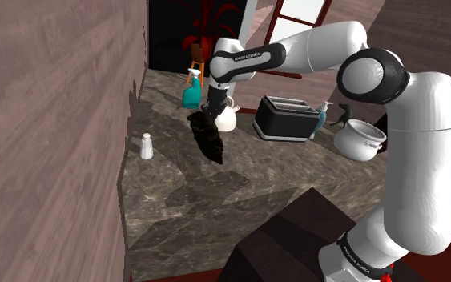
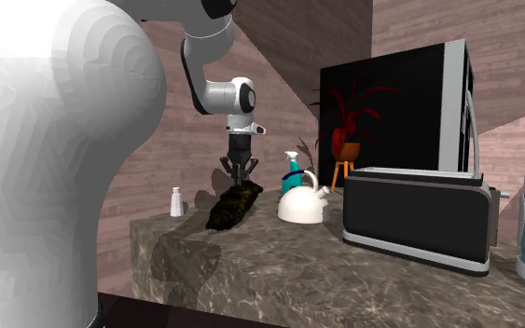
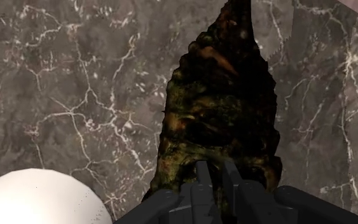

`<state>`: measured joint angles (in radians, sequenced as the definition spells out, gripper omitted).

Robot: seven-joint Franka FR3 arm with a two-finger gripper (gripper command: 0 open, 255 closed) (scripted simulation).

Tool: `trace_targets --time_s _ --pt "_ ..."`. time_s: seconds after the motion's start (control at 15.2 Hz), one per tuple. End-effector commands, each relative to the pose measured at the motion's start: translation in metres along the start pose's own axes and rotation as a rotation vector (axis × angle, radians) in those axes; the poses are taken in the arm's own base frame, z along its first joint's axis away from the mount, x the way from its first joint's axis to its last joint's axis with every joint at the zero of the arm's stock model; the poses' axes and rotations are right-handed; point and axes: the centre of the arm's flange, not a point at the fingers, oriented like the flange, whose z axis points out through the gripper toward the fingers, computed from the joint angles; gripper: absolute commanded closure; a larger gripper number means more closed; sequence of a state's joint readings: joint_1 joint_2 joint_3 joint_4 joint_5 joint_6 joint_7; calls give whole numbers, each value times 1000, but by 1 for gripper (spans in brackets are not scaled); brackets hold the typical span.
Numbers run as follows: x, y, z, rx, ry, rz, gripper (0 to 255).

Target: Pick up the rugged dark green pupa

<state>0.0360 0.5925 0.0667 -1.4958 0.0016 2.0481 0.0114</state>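
The all-black two-finger gripper (image 3: 213,177) has its fingers drawn nearly together, pinching the near end of the rugged, dark green-brown pupa (image 3: 222,108); in the shoulder view the pupa hangs slanted at the frame's centre, low over the dark veined marble counter (image 1: 239,200); whether its far tip touches the stone I cannot tell; the white arm (image 1: 312,44) stretches from lower right to upper centre, wrist turned down; a round white kettle (image 1: 226,120) sits just beside; a black toaster (image 1: 286,118) stands further right; a small white shaker (image 1: 146,146) stands left, near the brown plank wall (image 1: 47,120).
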Motion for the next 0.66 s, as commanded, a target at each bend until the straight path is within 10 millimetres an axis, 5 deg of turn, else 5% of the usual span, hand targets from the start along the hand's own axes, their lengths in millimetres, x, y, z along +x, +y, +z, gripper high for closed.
trace_targets --time_s 0.0,0.59 --pt "0 -2 -12 0 2 0 255" --pt "-1 -3 -50 0 2 0 255"
